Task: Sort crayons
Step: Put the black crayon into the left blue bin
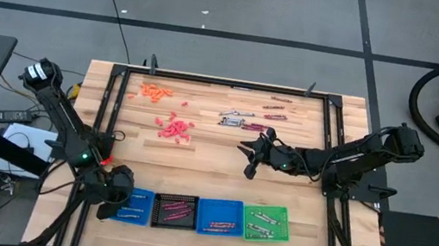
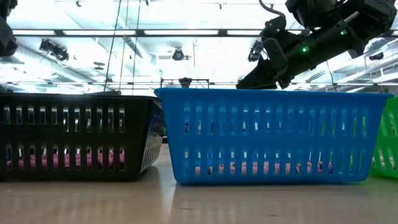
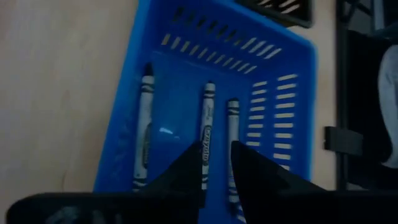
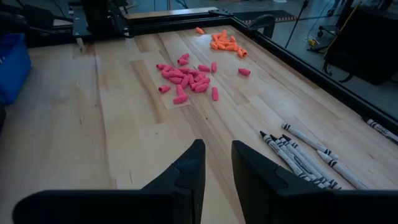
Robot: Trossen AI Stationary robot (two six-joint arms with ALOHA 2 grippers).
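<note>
My left gripper (image 3: pixel 216 149) hangs open over the leftmost blue tray (image 1: pixel 136 217) at the table's near left. On that tray's floor lie three grey crayons (image 3: pixel 206 127), side by side; the middle one shows through the gap between my fingertips. More grey crayons (image 4: pixel 298 155) and maroon ones (image 1: pixel 275 115) lie flat on the wooden table at the far right. My right gripper (image 4: pixel 217 149) hovers open above the middle of the table (image 1: pixel 247 158), near those loose crayons, with nothing between its fingers.
A black tray (image 1: pixel 174 210), a second blue tray (image 1: pixel 219 216) and a green tray (image 1: pixel 266 222), each with crayons in it, stand in a row along the near edge. A heap of pink caps (image 1: pixel 175 128) and orange caps (image 1: pixel 154 91) lie at the far left.
</note>
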